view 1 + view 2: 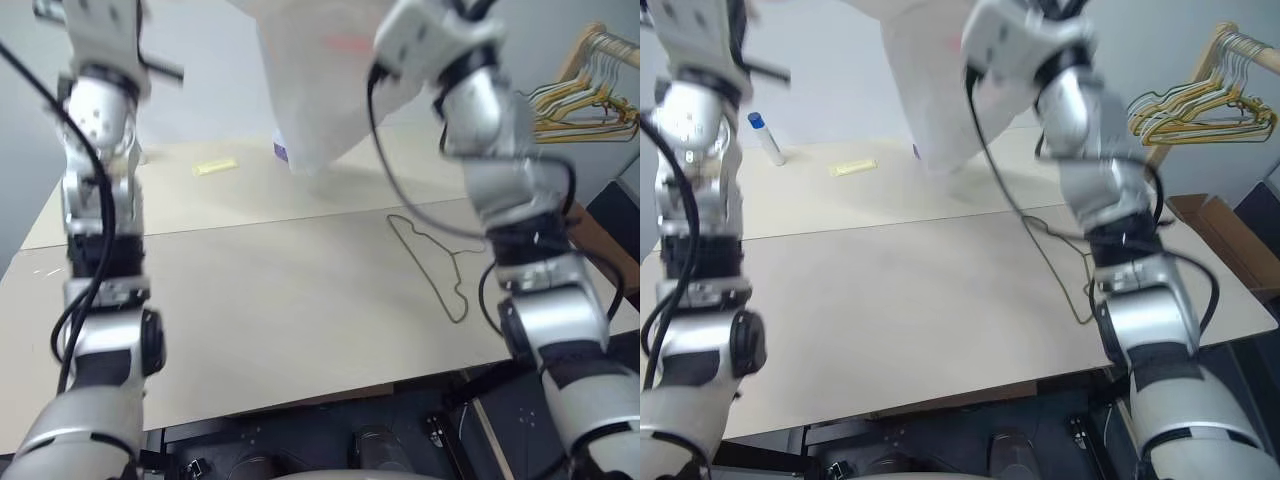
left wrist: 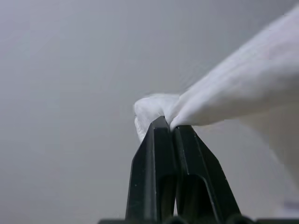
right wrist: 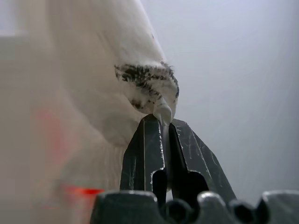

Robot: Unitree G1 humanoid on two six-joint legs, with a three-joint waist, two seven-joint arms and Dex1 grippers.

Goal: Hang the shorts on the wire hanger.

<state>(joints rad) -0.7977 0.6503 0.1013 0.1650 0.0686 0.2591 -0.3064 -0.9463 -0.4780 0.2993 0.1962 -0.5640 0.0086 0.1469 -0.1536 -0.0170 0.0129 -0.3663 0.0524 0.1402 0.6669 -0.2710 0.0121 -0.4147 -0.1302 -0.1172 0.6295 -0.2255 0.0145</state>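
The white shorts (image 1: 315,95) hang in the air above the far half of the table, stretched between both raised arms. In the left wrist view my left gripper (image 2: 169,125) is shut on a bunched white edge of the shorts (image 2: 243,88). My right gripper (image 3: 161,122) is shut on a corner of the shorts (image 3: 100,79) with dark marks. The wire hanger (image 1: 432,258), thin and olive-grey, lies flat on the table at the right, just left of my right forearm.
A beige table (image 1: 260,300) spans the view. A small yellow item (image 1: 214,167) and a white tube with a blue cap (image 1: 766,137) lie at the back left. A purple-white box (image 1: 281,151) peeks behind the shorts. Yellow and green hangers (image 1: 1200,105) hang on a wooden rack at right.
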